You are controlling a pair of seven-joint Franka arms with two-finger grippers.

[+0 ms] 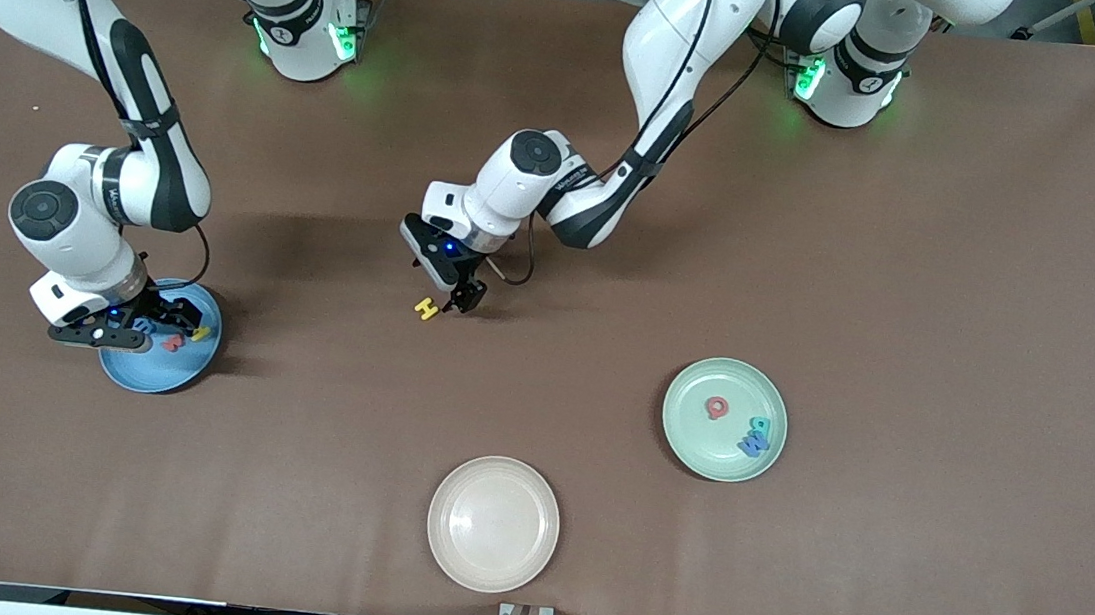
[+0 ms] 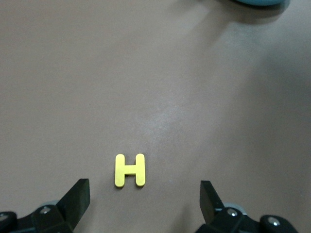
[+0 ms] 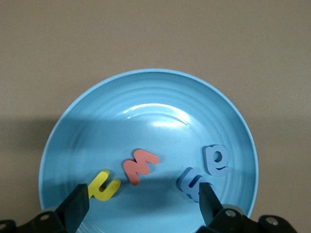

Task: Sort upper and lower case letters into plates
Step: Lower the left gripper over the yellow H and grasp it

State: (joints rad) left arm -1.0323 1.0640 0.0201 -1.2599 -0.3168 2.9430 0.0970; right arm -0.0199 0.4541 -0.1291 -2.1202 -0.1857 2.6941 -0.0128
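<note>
A yellow letter H (image 1: 426, 309) (image 2: 129, 170) lies flat on the brown table near its middle. My left gripper (image 1: 461, 301) (image 2: 145, 190) hangs low beside it, open, with nothing between its fingers. The sky blue plate (image 1: 149, 375) (image 3: 146, 107) sits toward the right arm's end. It holds a yellow letter (image 3: 105, 185), a red letter (image 3: 140, 165) and two blue letters (image 3: 192, 182) (image 3: 216, 160). My right gripper (image 1: 172, 324) (image 3: 144, 194) is open just over this plate, holding nothing. The mint green plate (image 1: 696, 432) holds a red letter (image 1: 718, 407), a teal letter (image 1: 759, 426) and a blue letter (image 1: 753, 446).
A cream-white plate (image 1: 494, 523) with nothing in it stands nearest the front camera, close to the table's front edge. The brown table (image 1: 912, 282) stretches bare toward the left arm's end.
</note>
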